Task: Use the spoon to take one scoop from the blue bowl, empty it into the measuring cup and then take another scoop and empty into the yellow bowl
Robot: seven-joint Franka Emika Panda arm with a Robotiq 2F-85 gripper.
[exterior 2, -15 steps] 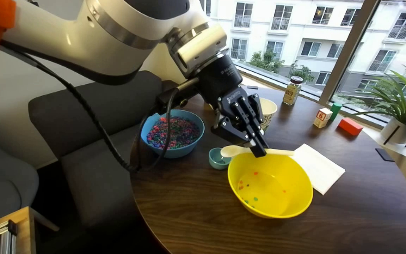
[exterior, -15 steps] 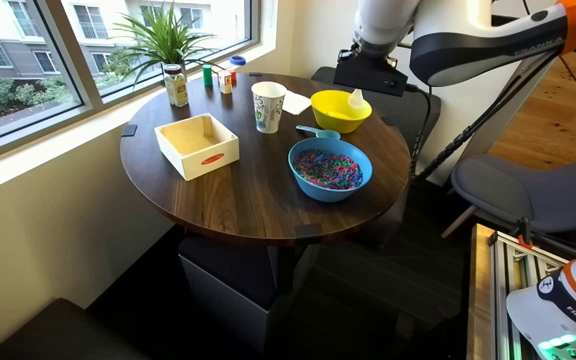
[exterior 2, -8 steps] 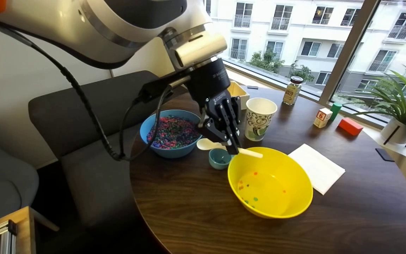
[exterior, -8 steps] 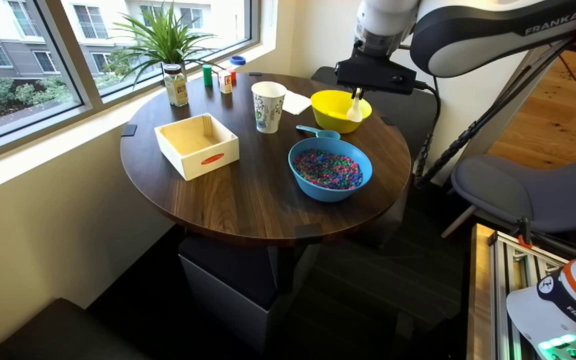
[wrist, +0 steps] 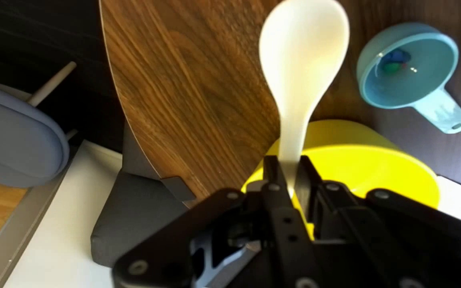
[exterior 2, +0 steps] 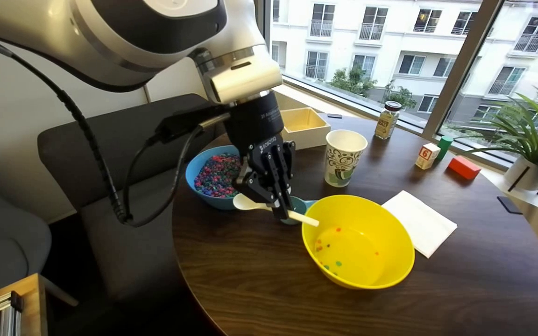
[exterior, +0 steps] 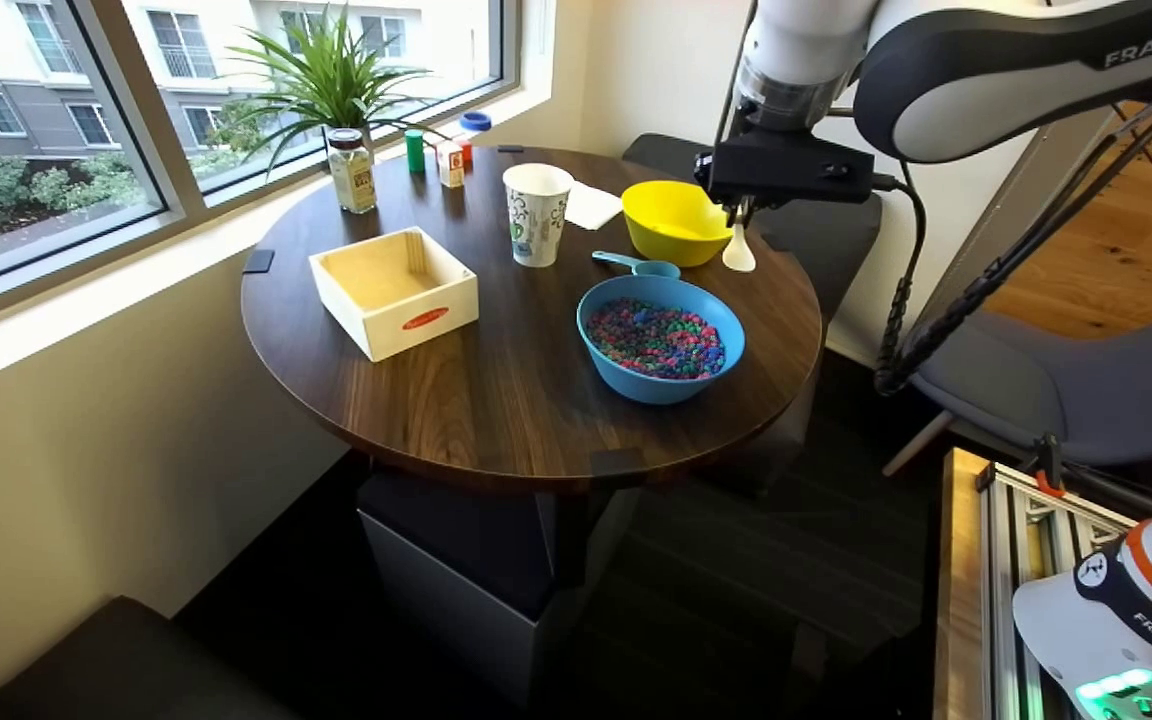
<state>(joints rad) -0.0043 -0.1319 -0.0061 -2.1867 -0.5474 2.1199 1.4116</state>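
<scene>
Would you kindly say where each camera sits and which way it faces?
An exterior view: high, nearer the blue bowl, looking down across the round table; the arm and its base show.
An exterior view: nearer the yellow bowl, facing the window; the arm and gripper show.
Wrist view: sits behind the gripper's fingers, which show, looking down past the white spoon at the table.
Both exterior views share the arm, both bowls and the open wooden box.

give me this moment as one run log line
jaws: clamped on white spoon; spoon load: none visible; blue bowl: many coloured pieces; teal measuring cup: few pieces; yellow bowl: few pieces
</scene>
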